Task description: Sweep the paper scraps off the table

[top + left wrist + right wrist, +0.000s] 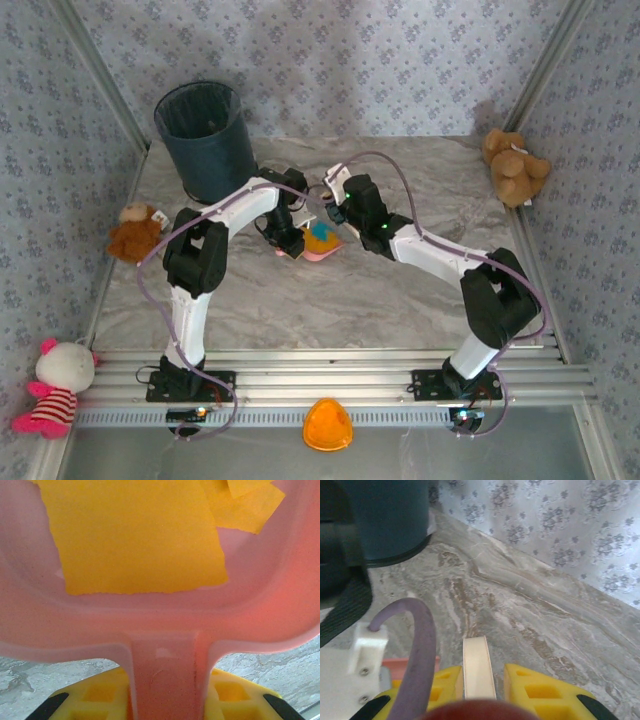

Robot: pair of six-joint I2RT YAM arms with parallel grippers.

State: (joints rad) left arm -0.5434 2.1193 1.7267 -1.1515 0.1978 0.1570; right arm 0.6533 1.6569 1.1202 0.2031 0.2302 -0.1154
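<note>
Top view: the pink dustpan (325,250) is at frame centre above the marble worktop (420,320), with orange and cyan paper scraps (320,238) in it. A dark bin (205,140) stands upper left.

Left wrist view: the left gripper (167,697) clamps the dustpan's handle at bottom centre, with orange scraps in the pan above.

Right wrist view: the right gripper (487,687) is closed narrow on a cream handle (477,665) at lower centre.

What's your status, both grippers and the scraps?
Left gripper shut on pink dustpan handle. Right gripper shut on cream strip. Paper scraps in the pan. Dark bin stands behind.
</note>
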